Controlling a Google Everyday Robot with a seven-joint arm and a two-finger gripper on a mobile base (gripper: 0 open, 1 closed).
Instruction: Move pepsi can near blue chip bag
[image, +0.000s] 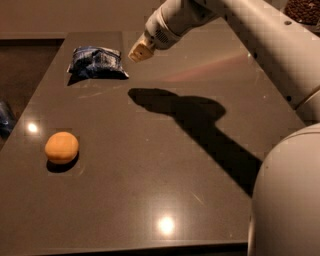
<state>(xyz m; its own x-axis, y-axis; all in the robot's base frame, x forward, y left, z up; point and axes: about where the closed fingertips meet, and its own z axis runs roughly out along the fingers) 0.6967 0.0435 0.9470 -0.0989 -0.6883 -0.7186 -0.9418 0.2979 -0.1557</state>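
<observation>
The end effector (140, 51) hangs in the air over the far part of the table (165, 170), just to the right of the chip bag (95, 62) and clear of it, at the tip of the white arm (260, 35) that reaches in from the upper right. Only its pale tan tip shows, and it cannot be told whether it is spread or closed; no can shows at that tip. The bag lies flat and crinkled near the far left corner, its blue and white face turned up. The can itself cannot be found on the table: the dark surface beside the bag is bare, and only the arm's shadow (190, 115) falls across the middle. A dim bluish shape (4, 119) sits at the left edge of the view, beyond the table's rim, but it is too dark and cut off to say what it is. An orange (61, 147) rests alone on the near left of the table, well apart from the bag and not part of the job. Judged from this, the task does not look complete, since nothing stands next to the bag. The raised position of the end effector would suit either a release or a missed hold, and finding the can likely comes first.
</observation>
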